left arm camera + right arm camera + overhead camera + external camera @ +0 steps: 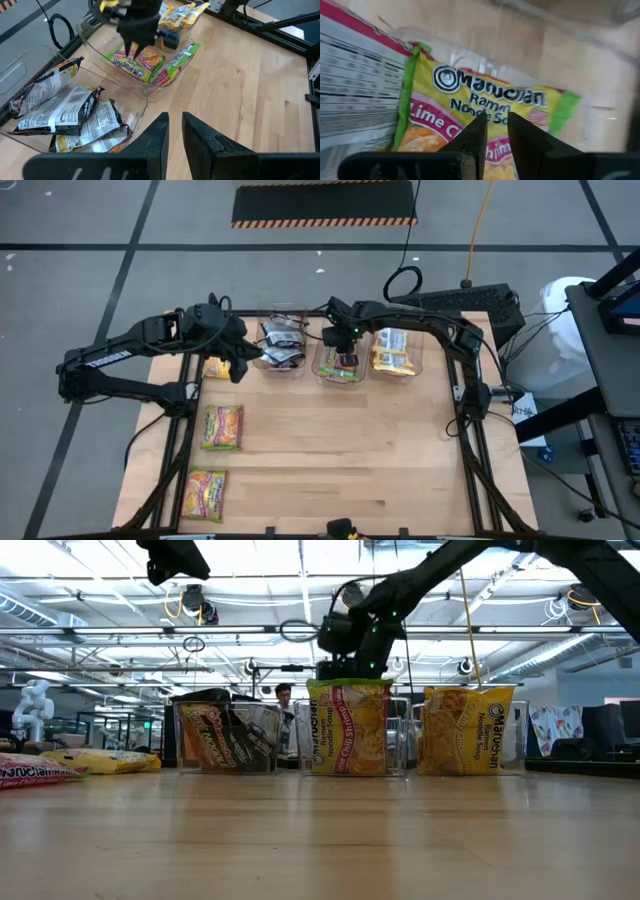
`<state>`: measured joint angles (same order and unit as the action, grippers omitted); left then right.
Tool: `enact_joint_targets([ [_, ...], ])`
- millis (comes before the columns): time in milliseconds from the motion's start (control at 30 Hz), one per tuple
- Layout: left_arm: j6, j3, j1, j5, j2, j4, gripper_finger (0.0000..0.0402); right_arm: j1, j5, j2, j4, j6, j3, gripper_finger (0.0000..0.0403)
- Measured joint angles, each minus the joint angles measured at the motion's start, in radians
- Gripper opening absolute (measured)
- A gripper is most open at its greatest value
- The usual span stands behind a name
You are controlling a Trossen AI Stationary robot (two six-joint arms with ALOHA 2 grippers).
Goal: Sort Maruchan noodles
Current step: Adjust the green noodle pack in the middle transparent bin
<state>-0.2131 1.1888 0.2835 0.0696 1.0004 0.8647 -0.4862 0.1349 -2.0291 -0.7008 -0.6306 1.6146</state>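
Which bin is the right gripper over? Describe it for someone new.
Three clear bins line the table's far edge. The right gripper hangs over the middle bin. It alone holds lime-green packets; its neighbours hold black and yellow ones.

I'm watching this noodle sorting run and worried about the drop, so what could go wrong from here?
1. The right tool hangs over the middle bin with a lime-green packet just below it; the packet could catch on the fingers and lift back out.
2. One packet in that bin stands upright, so it may tip over the rim.
3. The left tool waits close beside the bin of black packets; a swing could nudge it.
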Motion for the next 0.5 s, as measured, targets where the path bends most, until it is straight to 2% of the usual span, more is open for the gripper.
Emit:
enact_joint_targets([
  [233,-0.011,0.000,0.000,0.000,0.000,0.000,0.0058,-0.002,0.001,-0.063,-0.003,-0.005,0.005,0.0061],
  [400,-0.014,0.000,0.000,0.000,0.000,0.000,0.0058,-0.001,-0.020,-0.073,-0.007,-0.080,0.006,0.0058],
  [500,-0.019,0.000,0.000,0.000,0.000,0.000,0.0058,0.001,-0.049,-0.070,-0.007,-0.119,0.004,0.0041],
])
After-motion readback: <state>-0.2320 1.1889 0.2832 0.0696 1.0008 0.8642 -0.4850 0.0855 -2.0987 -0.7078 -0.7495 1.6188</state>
